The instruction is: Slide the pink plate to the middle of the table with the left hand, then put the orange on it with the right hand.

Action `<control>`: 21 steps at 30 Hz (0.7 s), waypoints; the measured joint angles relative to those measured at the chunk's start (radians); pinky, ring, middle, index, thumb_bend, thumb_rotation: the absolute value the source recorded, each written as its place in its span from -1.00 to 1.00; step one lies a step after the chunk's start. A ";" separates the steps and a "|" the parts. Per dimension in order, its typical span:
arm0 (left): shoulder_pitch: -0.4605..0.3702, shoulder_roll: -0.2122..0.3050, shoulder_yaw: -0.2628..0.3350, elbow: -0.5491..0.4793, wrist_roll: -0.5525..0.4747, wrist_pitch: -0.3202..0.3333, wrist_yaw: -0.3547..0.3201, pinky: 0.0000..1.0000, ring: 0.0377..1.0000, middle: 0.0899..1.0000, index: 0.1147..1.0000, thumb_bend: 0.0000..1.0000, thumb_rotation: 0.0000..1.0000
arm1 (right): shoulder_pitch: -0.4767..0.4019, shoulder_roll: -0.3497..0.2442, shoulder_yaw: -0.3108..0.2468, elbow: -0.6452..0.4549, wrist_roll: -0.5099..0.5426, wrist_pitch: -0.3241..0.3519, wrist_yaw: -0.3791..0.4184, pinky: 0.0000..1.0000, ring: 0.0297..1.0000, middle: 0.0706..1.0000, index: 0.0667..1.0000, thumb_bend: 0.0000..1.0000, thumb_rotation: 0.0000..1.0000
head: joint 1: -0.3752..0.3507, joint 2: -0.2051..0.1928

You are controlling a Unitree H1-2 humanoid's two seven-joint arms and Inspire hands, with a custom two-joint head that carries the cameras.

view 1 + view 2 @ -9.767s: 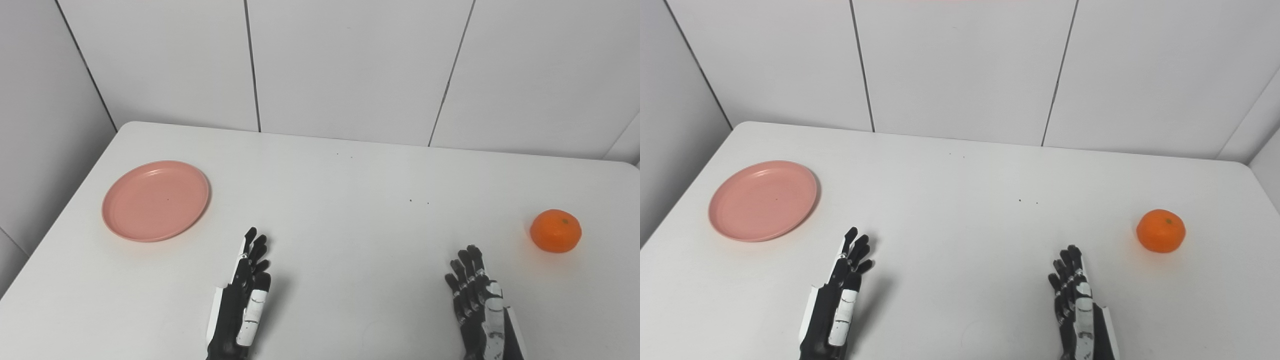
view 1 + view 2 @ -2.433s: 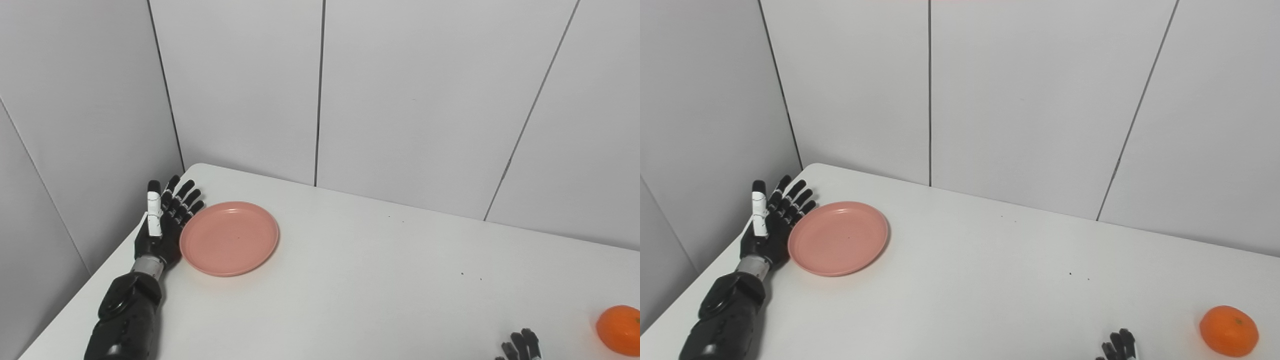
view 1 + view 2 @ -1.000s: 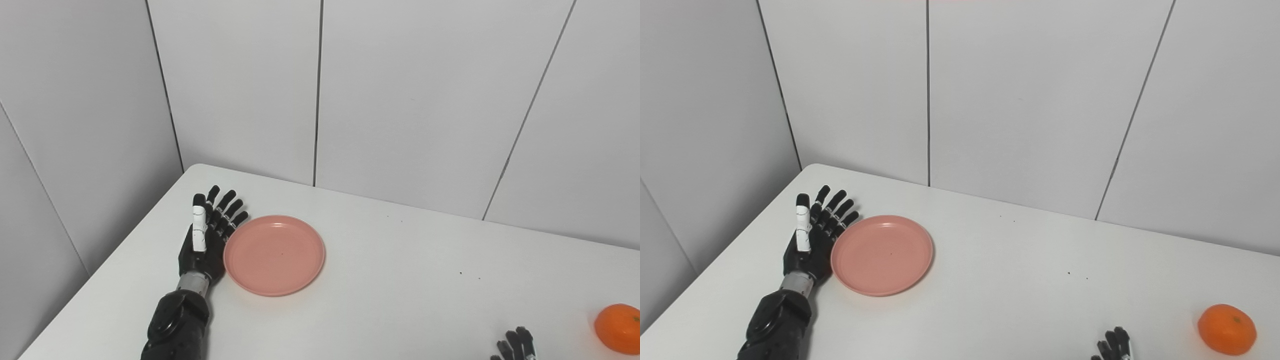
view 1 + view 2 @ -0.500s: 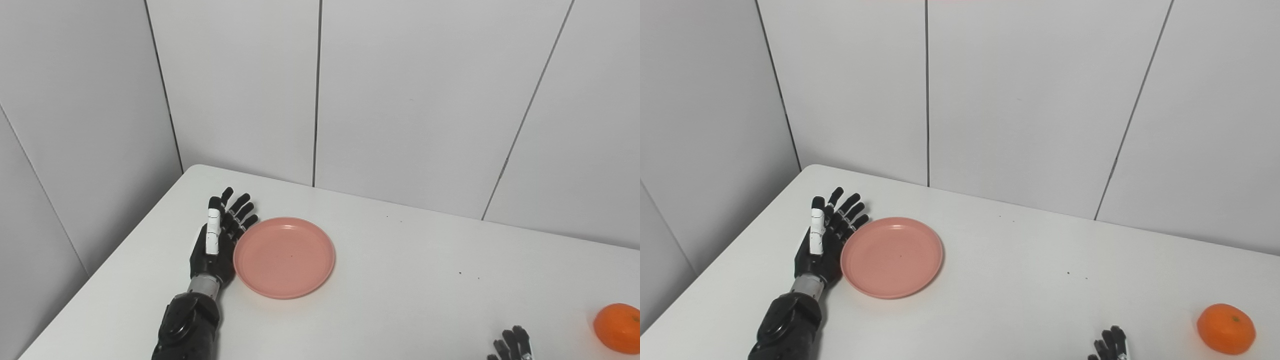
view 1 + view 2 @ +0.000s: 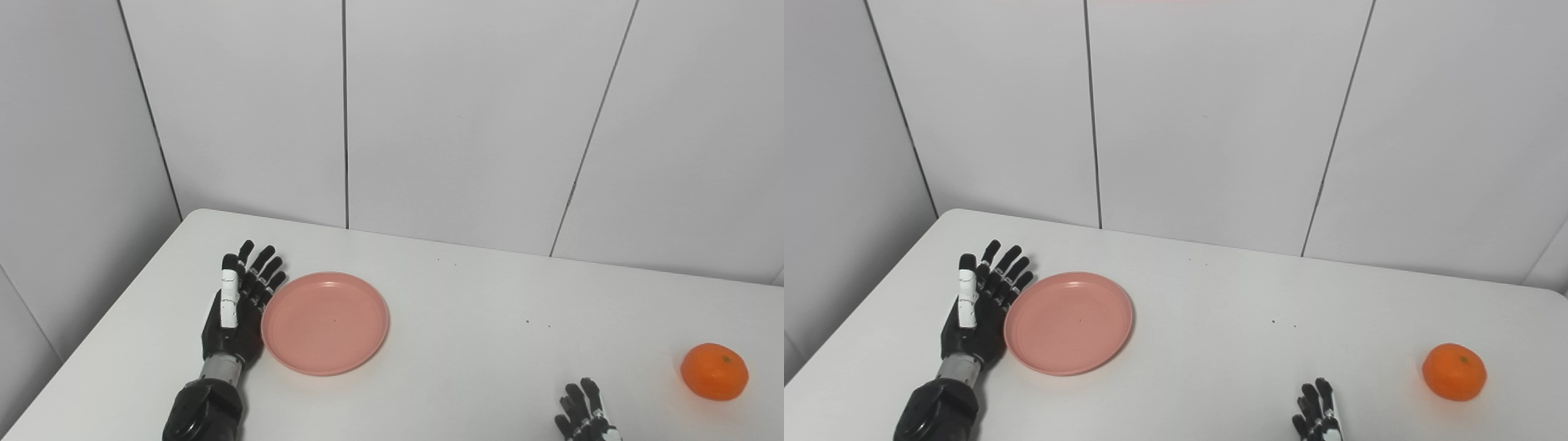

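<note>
Plate-sliding is the step in hand, and we judge it only partly done: the pink plate (image 5: 325,323) lies flat on the white counter (image 5: 465,343), left of the middle, with bare surface between it and the centre. To do this well, we should keep the palm edge of our left hand (image 5: 236,312) low against the plate's left rim and push evenly to the right, so the plate glides rather than spins or rides up over the fingers (image 5: 264,277); a push aimed through the plate's middle, not across its near or far edge, should hold it on a straight course. We should also stop short of the orange (image 5: 714,371), which sits near the counter's right edge, well apart from the plate. Our left hand stands on its side just beside the plate, fingers stretched out and spread a little, gripping nothing; it looks to be touching the rim, though we cannot tell for certain whether there is a sliver of gap. Our right hand (image 5: 1319,416) shows only at the bottom of the picture, its fingers extended and apart, empty, resting near the counter's front and left of the orange. It has no part to play until the plate is in place.
</note>
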 measured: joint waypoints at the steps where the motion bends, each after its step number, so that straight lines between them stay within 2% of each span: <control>1: 0.000 0.000 0.000 0.000 0.000 0.000 0.000 0.87 0.83 0.78 0.94 0.86 0.53 | 0.000 0.001 0.005 -0.004 -0.003 0.006 -0.003 1.00 0.95 0.90 0.97 0.62 1.00 | 0.000 0.000; 4: 0.001 0.002 -0.003 0.000 0.000 0.001 -0.002 0.86 0.83 0.79 0.96 0.86 0.55 | 0.000 0.003 0.015 -0.010 -0.012 0.018 -0.019 1.00 0.93 0.87 0.93 0.63 1.00 | -0.019 0.005; 9: 0.005 0.004 -0.001 -0.012 -0.022 0.015 -0.011 0.93 0.86 0.83 0.98 0.83 0.55 | 0.000 0.005 0.030 -0.011 -0.023 0.018 -0.037 1.00 0.88 0.83 0.88 0.61 0.99 | -0.100 0.029; 15: 0.006 0.005 0.003 -0.014 -0.045 0.024 -0.016 0.97 0.88 0.85 1.00 0.81 0.53 | 0.000 0.009 0.052 -0.011 -0.052 0.018 -0.072 1.00 0.87 0.81 0.86 0.64 0.95 | -0.126 0.038; 21: 0.010 0.000 0.004 -0.023 -0.062 0.031 -0.016 0.87 0.85 0.81 1.00 0.84 0.51 | 0.000 0.011 0.068 -0.013 -0.055 0.020 -0.092 1.00 0.86 0.81 0.85 0.66 0.96 | -0.155 0.058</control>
